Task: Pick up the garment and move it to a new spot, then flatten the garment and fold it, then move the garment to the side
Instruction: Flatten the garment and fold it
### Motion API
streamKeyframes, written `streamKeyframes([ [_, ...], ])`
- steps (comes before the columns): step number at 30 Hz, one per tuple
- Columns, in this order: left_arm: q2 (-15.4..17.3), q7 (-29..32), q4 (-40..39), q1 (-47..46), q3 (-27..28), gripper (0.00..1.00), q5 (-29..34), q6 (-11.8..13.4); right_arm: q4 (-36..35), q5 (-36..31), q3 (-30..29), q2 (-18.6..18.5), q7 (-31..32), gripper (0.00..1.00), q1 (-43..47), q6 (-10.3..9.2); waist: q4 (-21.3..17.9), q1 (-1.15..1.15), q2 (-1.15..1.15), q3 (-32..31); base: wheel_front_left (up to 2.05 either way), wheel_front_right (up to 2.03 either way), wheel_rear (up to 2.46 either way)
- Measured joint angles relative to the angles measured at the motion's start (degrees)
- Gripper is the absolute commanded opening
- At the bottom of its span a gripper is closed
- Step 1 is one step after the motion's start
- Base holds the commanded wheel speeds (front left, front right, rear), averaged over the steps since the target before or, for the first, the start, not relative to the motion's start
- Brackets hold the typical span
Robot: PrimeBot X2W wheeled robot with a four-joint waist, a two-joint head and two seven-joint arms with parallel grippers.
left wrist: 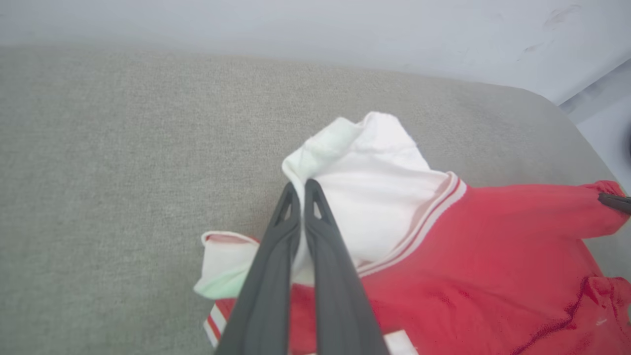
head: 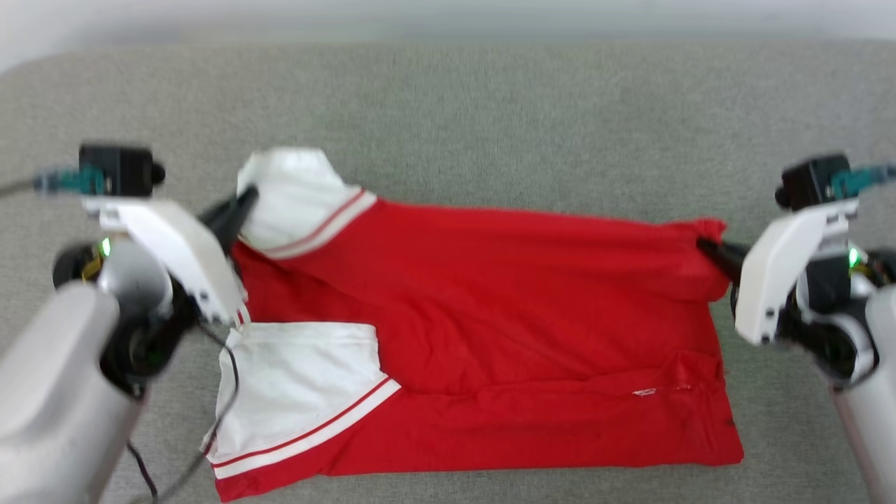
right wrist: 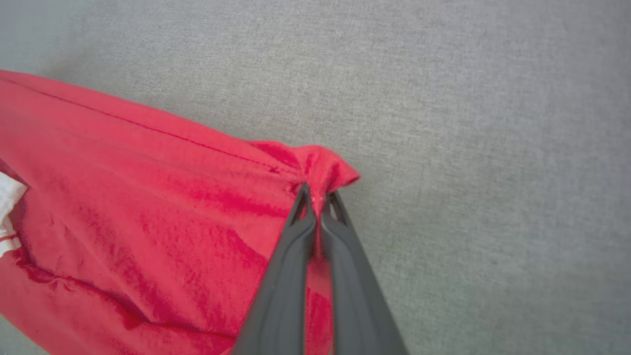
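The bright red soft-fabric T-shirt with white sleeves (head: 490, 294) lay on the grey fabric surface (head: 490, 105), long axis spanning both arms; the left gripper (head: 246, 198) had its fingers clamped on the far sleeve; the right gripper (head: 705, 246) pinched the far hem corner.

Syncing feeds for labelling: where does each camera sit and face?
Head view: from the head, down at the bright red soft T-shirt with white sleeves on grey cloth; left gripper, right gripper show.
Left wrist view: on that wrist, along its fingers pinching a white sleeve.
Right wrist view: on that wrist, along its fingers pinching a red corner.
Shared: head, left wrist views show right gripper.
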Motion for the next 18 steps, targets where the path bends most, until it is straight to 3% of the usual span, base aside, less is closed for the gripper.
streamKeyframes([
  [5, -0.1, -3.3, -4.0, 10.9, 1.3, 0.00, -3.0, 2.8, -3.2, 0.2, -3.7, 1.1, -2.2, 0.00, 9.1, 0.01, 0.1, 0.00, 0.00, -2.9, 0.00, 0.00, 0.00],
  [12, -3.3, -5.6, -2.7, 22.5, 1.0, 0.00, -7.3, 4.6, -2.1, 0.5, -7.2, 3.5, -5.8, 0.00, 18.5, 0.01, 0.4, 0.00, 0.00, -4.5, 0.00, 0.00, 0.00],
  [14, -5.2, -7.2, -1.0, 24.2, 1.5, 0.00, -8.8, 4.1, -1.3, 0.7, -7.5, 4.5, -7.0, 0.13, 20.0, 0.01, 0.3, 0.00, 0.00, -4.8, 0.00, 0.00, 0.00],
  [15, -5.4, -7.5, 0.1, 24.8, 1.2, 0.16, -8.7, 4.1, -0.9, 0.7, -7.6, 4.8, -7.5, 0.30, 20.8, 0.01, 0.2, 0.00, 0.00, -5.0, 0.00, 0.00, 0.00],
  [16, -5.7, -7.9, 1.0, 25.4, 1.2, 0.69, -8.9, 3.7, -0.7, 0.7, -7.6, 4.9, -8.2, 0.76, 21.5, 0.02, 0.1, -0.01, 0.00, -5.2, 0.00, 0.00, 0.00],
  [17, -6.4, -8.4, 1.8, 25.8, 1.2, 1.00, -9.5, 3.3, -0.3, 0.7, -7.8, 5.2, -8.8, 1.00, 22.1, 0.04, 0.1, -0.01, 0.00, -5.4, 0.00, 0.00, 0.00],
  [18, -7.1, -8.7, 2.5, 25.9, 1.1, 1.00, -9.6, 3.0, 0.0, 0.7, -7.8, 5.4, -9.3, 1.00, 22.5, 0.03, 0.1, 0.00, 0.00, -5.6, 0.00, 0.00, 0.00],
])
